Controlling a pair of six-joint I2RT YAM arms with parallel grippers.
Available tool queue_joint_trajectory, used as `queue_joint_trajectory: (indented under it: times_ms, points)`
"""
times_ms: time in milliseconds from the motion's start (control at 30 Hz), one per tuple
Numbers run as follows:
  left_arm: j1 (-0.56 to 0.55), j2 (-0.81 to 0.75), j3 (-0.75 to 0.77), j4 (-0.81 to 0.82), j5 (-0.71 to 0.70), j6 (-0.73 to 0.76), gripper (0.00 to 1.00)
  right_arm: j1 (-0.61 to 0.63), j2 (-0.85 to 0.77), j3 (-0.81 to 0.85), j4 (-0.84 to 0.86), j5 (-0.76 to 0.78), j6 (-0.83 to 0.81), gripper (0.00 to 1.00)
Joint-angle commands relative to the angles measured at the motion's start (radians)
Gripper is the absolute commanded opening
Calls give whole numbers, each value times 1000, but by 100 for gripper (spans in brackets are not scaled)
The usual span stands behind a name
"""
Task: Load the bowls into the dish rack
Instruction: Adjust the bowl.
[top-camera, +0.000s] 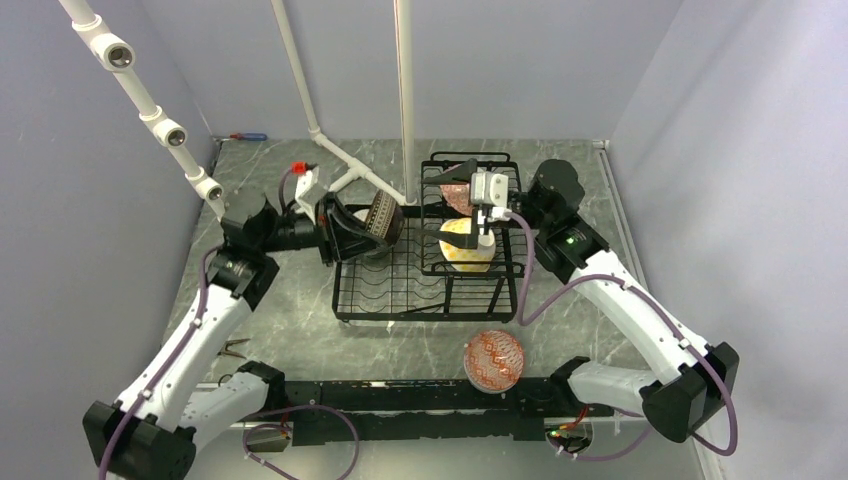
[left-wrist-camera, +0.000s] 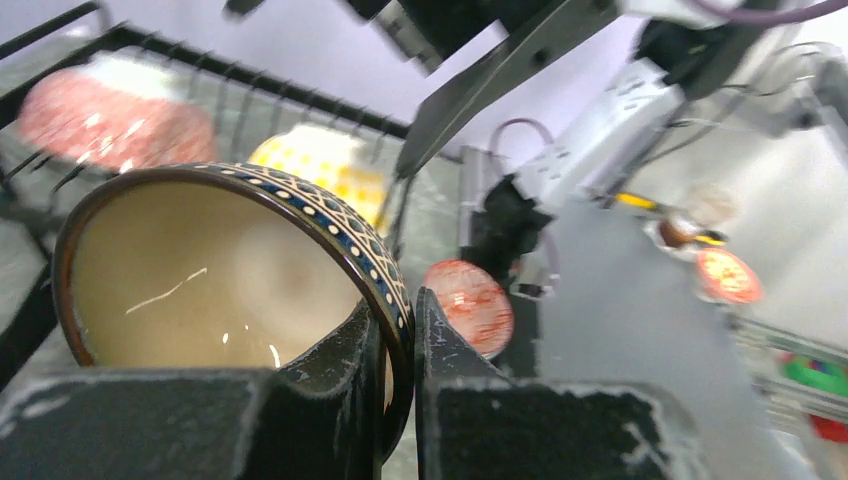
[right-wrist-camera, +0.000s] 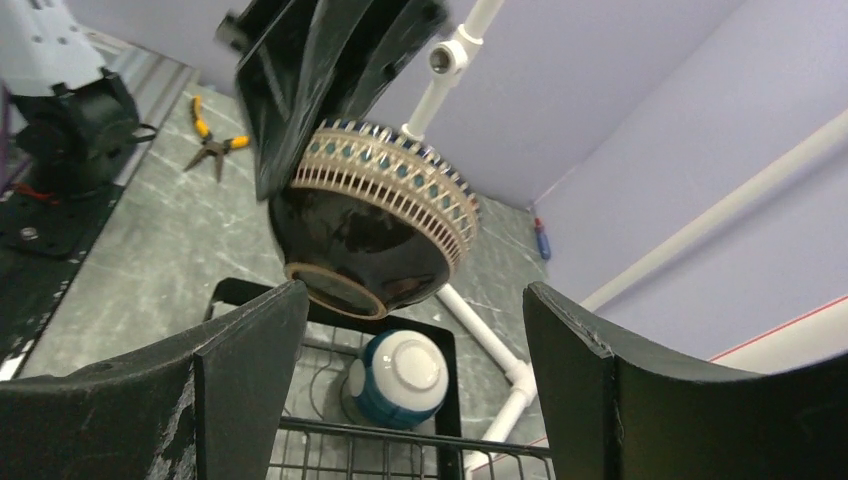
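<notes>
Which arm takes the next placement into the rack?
Left. The left gripper is shut on the dark bowl, at the left edge of the rack. The right gripper is open and empty, by the yellow bowl.

Left arm (top-camera: 200, 330) rises from the near left corner and reaches toward desk centre; wrist turned to the right; left gripper (left-wrist-camera: 398, 325) clamped on the rim of a bowl (left-wrist-camera: 200, 270), one finger inside, one outside. Right arm (top-camera: 620, 300) runs from the near right corner toward the far edge; right gripper (right-wrist-camera: 415, 300) points left, jaws wide apart.
</notes>
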Motion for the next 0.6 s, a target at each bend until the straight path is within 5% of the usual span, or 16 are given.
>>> queue_joint_trajectory:
  times_ms: [0, 100, 233, 567]
  points:
    - [1, 90, 251, 98, 299, -201, 3, -34, 13, 103, -119, -219, -61, 82]
    - [0, 176, 417, -237, 428, -45, 3, -34, 38, 168, -289, -236, -220, 82]
    - [-1, 260, 566, -622, 480, 173, 3, -33, 30, 166, -316, -223, -344, 82]
    - [-1, 357, 671, -928, 475, 377, 3, -27, 107, 253, -316, -267, -346, 85]
